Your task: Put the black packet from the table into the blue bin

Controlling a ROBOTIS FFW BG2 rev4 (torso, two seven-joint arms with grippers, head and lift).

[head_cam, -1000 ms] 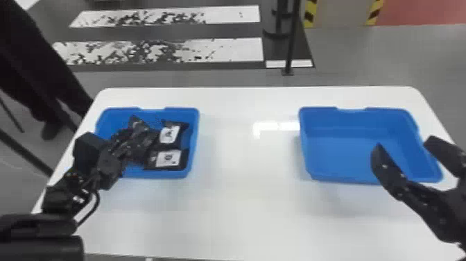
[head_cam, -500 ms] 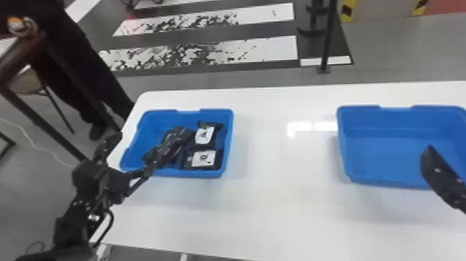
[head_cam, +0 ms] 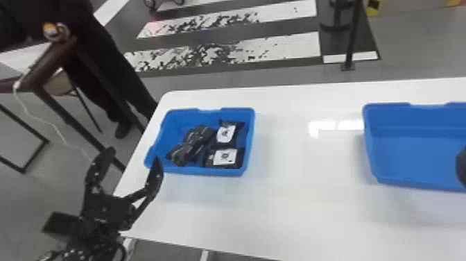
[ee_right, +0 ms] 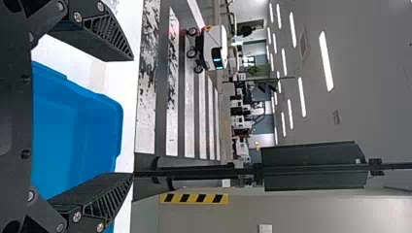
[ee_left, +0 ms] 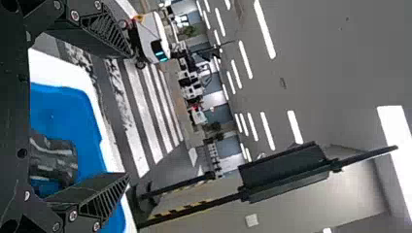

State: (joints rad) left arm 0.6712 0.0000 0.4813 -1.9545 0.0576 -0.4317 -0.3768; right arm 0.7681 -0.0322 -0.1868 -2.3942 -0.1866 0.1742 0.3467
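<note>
While our left gripper (head_cam: 133,156) hangs off the left blue bin's (head_cam: 204,170) seven o'clock, jaws spread, black packets (head_cam: 227,158) sit inside; our right gripper (head_cam: 461,167) has its jaws wide too, with loads of tabletop (head_cam: 294,191) between bins.

In the head view a dark side table (head_cam: 50,67) bears a round orange-and-white object (head_cam: 54,32), a white cable (head_cam: 52,122) trails down from its edge, and a black post (head_cam: 351,38) stands near white floor stripes (head_cam: 222,53), while the right wrist view shows a white wheeled machine (ee_right: 214,46) and ceiling lights (ee_right: 326,60).
</note>
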